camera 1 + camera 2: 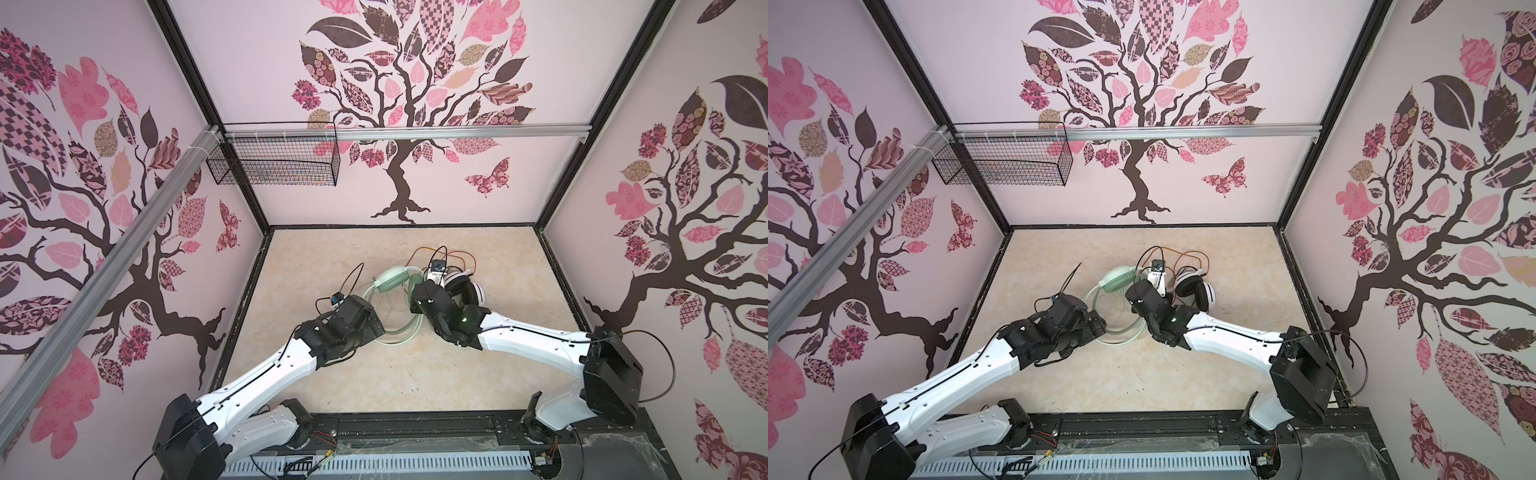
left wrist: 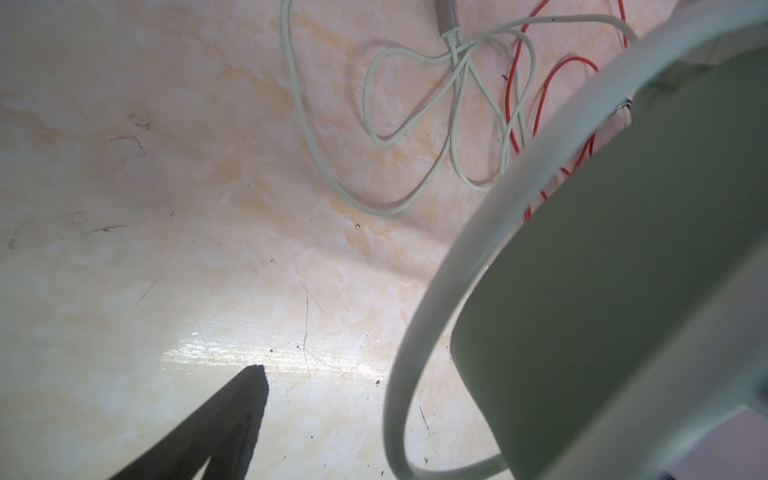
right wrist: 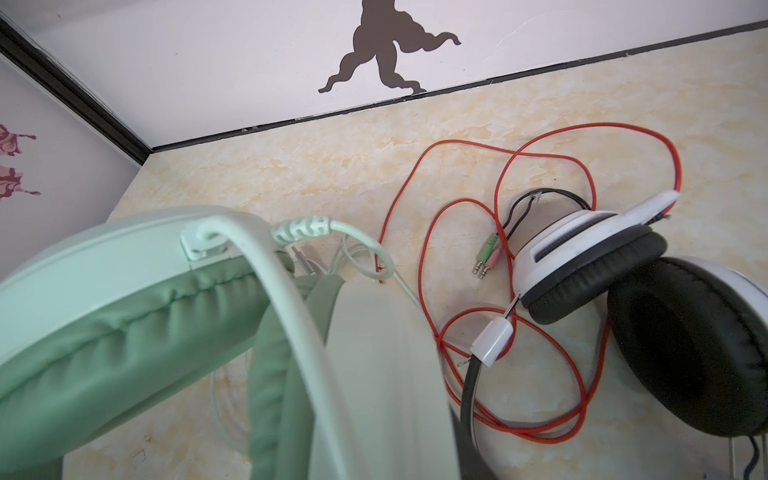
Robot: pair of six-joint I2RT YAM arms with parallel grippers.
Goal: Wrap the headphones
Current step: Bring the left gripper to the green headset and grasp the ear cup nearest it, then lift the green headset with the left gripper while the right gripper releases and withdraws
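Mint-green headphones (image 1: 390, 279) in right hand (image 1: 417, 293); left hand (image 1: 374, 322) agape beside headband (image 2: 467, 257)

Two headphones are counted: mint-green pair (image 1: 390, 279), white pair (image 1: 473, 291). Two cords too: pale cord (image 2: 379, 213), orange-red cord (image 3: 536, 436). One wire basket (image 1: 274, 164), two arms (image 1: 266, 376) (image 1: 536, 336).

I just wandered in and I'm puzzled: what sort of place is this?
Probably a robot test booth: a left arm and a right arm work over a marble-look tabletop, boxed in by tree-decal walls on a black frame.
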